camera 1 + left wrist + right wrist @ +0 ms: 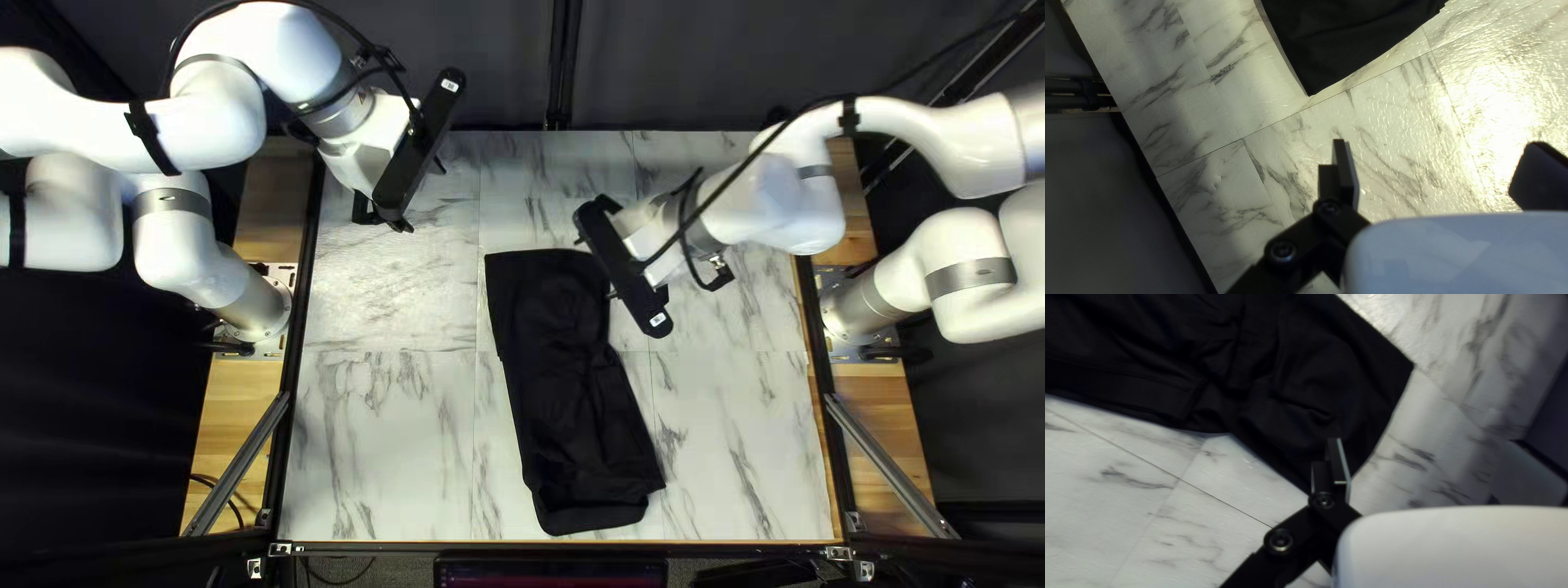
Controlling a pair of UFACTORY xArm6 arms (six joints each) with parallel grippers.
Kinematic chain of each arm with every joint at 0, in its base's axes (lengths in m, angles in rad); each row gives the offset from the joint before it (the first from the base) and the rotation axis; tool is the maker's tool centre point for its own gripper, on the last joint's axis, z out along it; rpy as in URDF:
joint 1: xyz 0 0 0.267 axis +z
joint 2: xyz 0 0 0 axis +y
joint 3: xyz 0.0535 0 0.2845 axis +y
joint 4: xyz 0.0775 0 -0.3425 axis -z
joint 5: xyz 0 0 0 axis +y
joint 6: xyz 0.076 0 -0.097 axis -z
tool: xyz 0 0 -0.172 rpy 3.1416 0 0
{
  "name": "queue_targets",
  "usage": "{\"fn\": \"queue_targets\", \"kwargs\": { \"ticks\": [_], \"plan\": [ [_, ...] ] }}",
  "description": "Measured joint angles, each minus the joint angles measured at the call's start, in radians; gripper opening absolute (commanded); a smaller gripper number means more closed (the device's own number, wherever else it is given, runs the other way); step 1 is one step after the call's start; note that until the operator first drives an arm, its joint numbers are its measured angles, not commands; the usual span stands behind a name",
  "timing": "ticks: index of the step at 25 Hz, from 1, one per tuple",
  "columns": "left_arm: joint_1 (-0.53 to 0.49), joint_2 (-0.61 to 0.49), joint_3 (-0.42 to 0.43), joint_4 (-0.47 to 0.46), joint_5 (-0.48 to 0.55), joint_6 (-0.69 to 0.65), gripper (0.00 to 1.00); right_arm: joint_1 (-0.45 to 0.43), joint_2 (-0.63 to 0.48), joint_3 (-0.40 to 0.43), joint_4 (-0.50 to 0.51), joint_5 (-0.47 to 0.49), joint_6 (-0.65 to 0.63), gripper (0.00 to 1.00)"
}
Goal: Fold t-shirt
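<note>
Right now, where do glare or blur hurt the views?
Left wrist view: harsh glare washes out the tabletop beside the left gripper. Right wrist view: black t-shirt looks soft, slightly blurred. Top left view: milder sheen on the tabletop; t-shirt folds low-contrast.

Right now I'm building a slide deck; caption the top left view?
Two white arms above a marbled table, a black t-shirt lying in a long strip.

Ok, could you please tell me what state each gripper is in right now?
Left gripper: open, holding nothing.
Right gripper: open, one finger by the black t-shirt but not gripping it.
</note>
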Motion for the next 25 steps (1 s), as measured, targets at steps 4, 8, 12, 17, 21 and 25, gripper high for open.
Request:
{"fn": "queue_targets", "kwargs": {
  "ticks": [4, 8, 12, 17, 21, 25],
  "plan": [
    [0.000, 0.000, 0.000, 0.000, 0.000, 0.000, 1.00, -0.001, -0.019, 0.045, -0.004, -0.015, 0.027, 1.00],
    [0.000, 0.000, 0.000, 0.000, 0.000, 0.000, 1.00, -0.001, -0.022, 0.049, -0.009, -0.018, 0.031, 1.00],
    [0.000, 0.000, 0.000, 0.000, 0.000, 0.000, 1.00, -0.004, 0.000, 0.073, -0.088, -0.062, 0.104, 1.00],
    [0.000, 0.000, 0.000, 0.000, 0.000, 0.000, 1.00, -0.028, 0.029, 0.092, -0.297, -0.096, 0.329, 1.00],
    [0.000, 0.000, 0.000, 0.000, 0.000, 0.000, 1.00, -0.035, 0.086, 0.076, -0.409, -0.103, 0.459, 1.00],
    [0.000, 0.000, 0.000, 0.000, 0.000, 0.000, 1.00, -0.038, 0.149, 0.054, -0.450, -0.128, 0.520, 1.00]
  ]
}}
